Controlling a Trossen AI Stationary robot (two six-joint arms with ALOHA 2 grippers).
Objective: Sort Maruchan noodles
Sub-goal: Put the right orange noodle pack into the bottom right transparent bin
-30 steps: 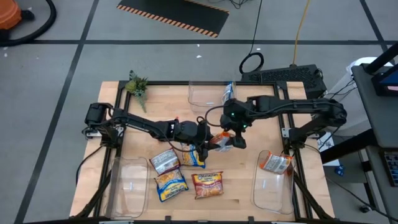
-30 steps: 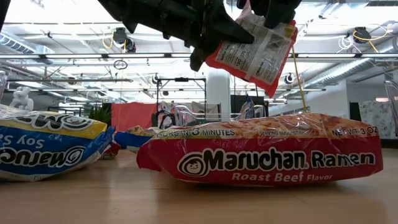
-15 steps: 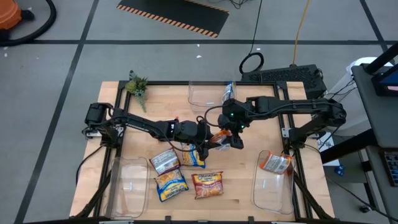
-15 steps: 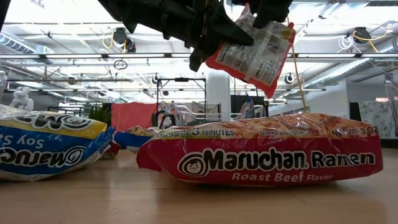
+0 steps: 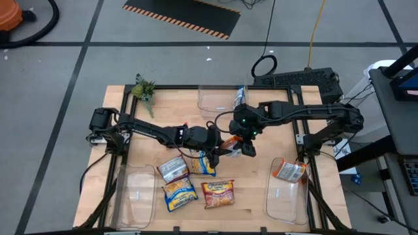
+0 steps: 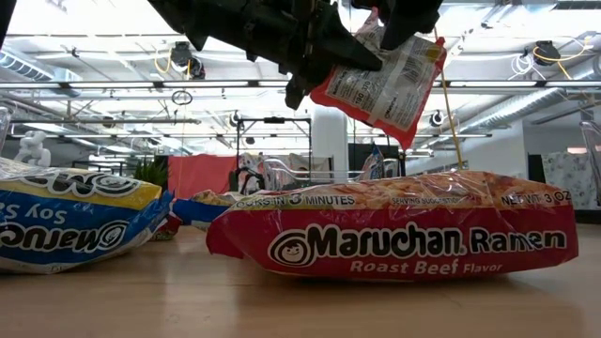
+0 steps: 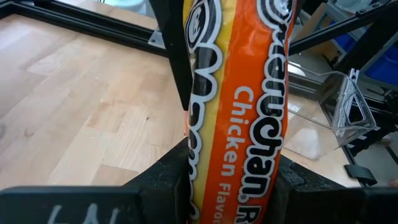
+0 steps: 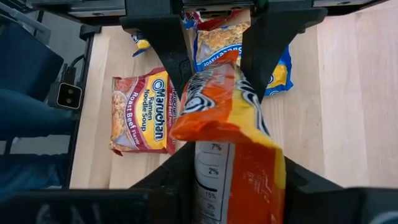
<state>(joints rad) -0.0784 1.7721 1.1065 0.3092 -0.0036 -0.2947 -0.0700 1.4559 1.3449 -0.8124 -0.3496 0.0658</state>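
Mid-table, in the air: orange chicken packet [image 5: 230, 144] clamped by both the left gripper [image 5: 221, 146] and the right gripper [image 5: 247, 145]. Red beef packet [image 5: 219, 194], yellow packet [image 5: 179, 194] and silver packet [image 5: 173, 169] lie on the near table [image 5: 255, 189].

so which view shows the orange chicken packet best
The left wrist view: the orange chicken packet fills it, flavor readable. Right wrist shows its end, low view its back, high view only a sliver.
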